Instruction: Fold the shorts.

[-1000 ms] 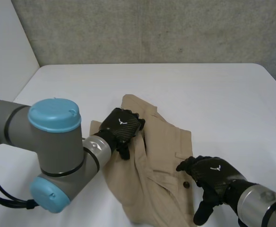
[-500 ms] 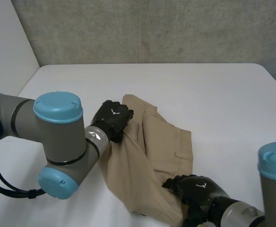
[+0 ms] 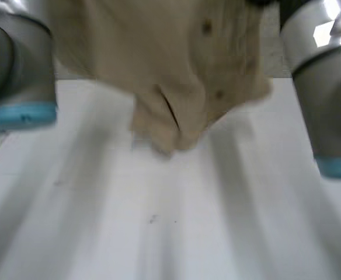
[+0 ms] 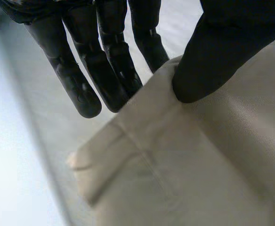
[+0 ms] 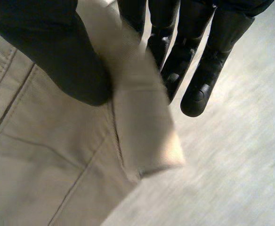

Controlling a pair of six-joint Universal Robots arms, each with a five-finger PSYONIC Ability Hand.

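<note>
The tan shorts (image 3: 176,70) hang bunched up in the air over the white tabletop (image 3: 159,233). The left arm (image 3: 16,64) is on one side and the right arm (image 3: 328,87) on the other.

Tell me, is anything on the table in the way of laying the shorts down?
Nothing visible. The shorts hang above the table, pinched by the left robot hand and the right robot hand; the surface below looks bare.
</note>
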